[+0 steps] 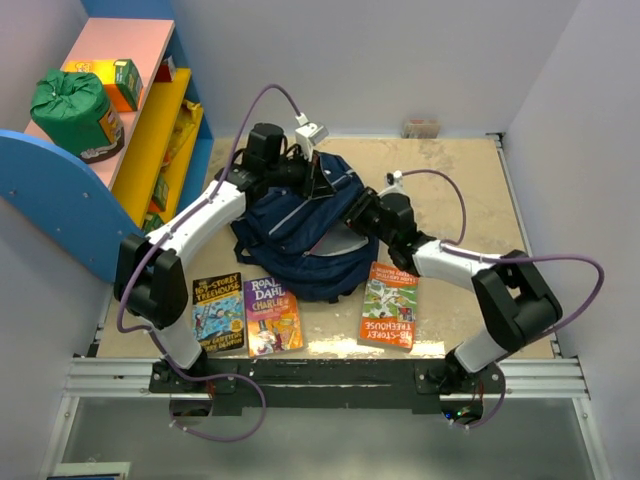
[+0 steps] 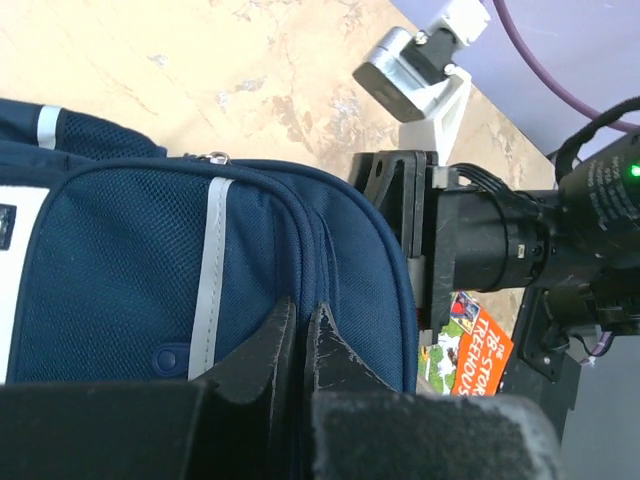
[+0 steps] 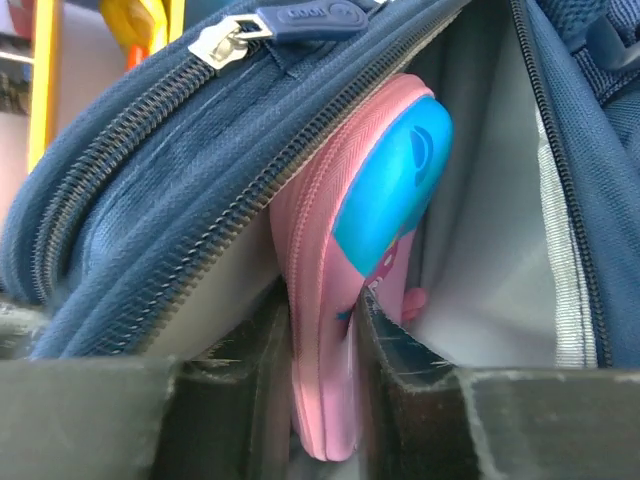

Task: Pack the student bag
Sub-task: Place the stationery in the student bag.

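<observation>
While the left gripper [image 2: 303,325] pinches the rim of the student bag [image 1: 295,235] mid-worktop [image 1: 470,190], the right gripper [image 3: 325,310] grips a pink case [image 3: 375,215] inside its open mouth; three books [image 1: 272,316] lie nearby, unpacked.

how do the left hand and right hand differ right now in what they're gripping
The left hand is pinched almost fully shut on outer fabric of the student bag; the right hand stands wider, clamped on a pink case. The left hand works outside the bag; the right hand reaches into its open compartment. Both grip something.
</observation>
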`<action>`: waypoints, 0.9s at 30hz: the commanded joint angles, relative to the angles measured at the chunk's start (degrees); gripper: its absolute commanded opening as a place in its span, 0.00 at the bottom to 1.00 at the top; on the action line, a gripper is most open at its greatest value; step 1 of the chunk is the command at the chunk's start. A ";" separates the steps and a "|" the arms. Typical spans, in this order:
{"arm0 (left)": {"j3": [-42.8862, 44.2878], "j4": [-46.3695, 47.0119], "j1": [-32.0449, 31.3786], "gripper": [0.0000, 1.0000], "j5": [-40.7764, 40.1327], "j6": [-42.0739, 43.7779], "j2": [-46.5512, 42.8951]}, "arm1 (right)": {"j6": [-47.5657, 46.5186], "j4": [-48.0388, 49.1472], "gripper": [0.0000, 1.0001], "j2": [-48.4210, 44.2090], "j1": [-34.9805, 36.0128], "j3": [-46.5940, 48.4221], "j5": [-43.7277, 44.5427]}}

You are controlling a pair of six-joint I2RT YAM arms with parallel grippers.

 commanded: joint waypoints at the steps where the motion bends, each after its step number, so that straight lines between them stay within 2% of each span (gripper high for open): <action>1: 1.76 10.18 0.11 0.00 3.93 -0.27 -2.32 | -7.60 -14.55 0.62 3.32 1.78 5.64 -8.74; 2: 1.58 10.18 0.11 0.00 3.93 -0.01 -2.58 | -8.40 -17.38 0.76 3.23 1.70 6.86 -6.73; 3: 1.40 10.18 0.11 0.00 3.93 0.25 -2.85 | -9.19 -19.58 0.98 2.53 1.61 8.62 -4.10; 4: 0.88 10.09 0.11 0.00 3.84 0.95 -3.11 | -10.68 -23.87 0.99 1.83 1.52 9.42 -2.25; 8: -0.09 9.57 0.63 0.00 3.58 2.28 -3.82 | -11.92 -28.30 0.99 -4.05 1.34 9.69 3.30; 11: -0.79 9.39 0.81 0.00 2.44 3.41 -3.64 | -12.62 -28.48 0.93 -10.64 1.34 8.20 6.21; 14: -1.41 8.25 0.90 0.00 0.95 5.96 -2.94 | -14.47 -24.36 0.81 -18.20 1.34 4.87 5.07; 18: -2.55 8.34 0.81 0.00 -0.29 7.90 -2.41 | -17.18 -24.79 0.63 -24.01 1.43 2.05 4.28; 19: -2.90 8.51 0.90 0.00 -0.46 8.08 -2.15 | -17.89 -24.44 0.61 -24.89 1.34 1.61 3.58; 20: -2.90 8.42 0.90 0.00 -0.81 8.16 -2.06 | -18.86 -23.13 0.61 -26.29 1.34 0.99 -0.34; 21: -2.99 8.42 0.90 0.00 -0.90 8.43 -1.89 | -20.96 -20.77 0.67 -26.91 1.34 -0.14 -1.69; 23: -3.34 8.34 0.81 0.00 -1.69 8.95 -1.45 | -21.85 -20.83 0.71 -27.62 1.34 -0.07 -4.24; 27: -3.87 8.51 0.81 0.00 -2.92 9.75 -0.22 | -25.45 -23.81 0.71 -29.37 1.87 1.34 -6.36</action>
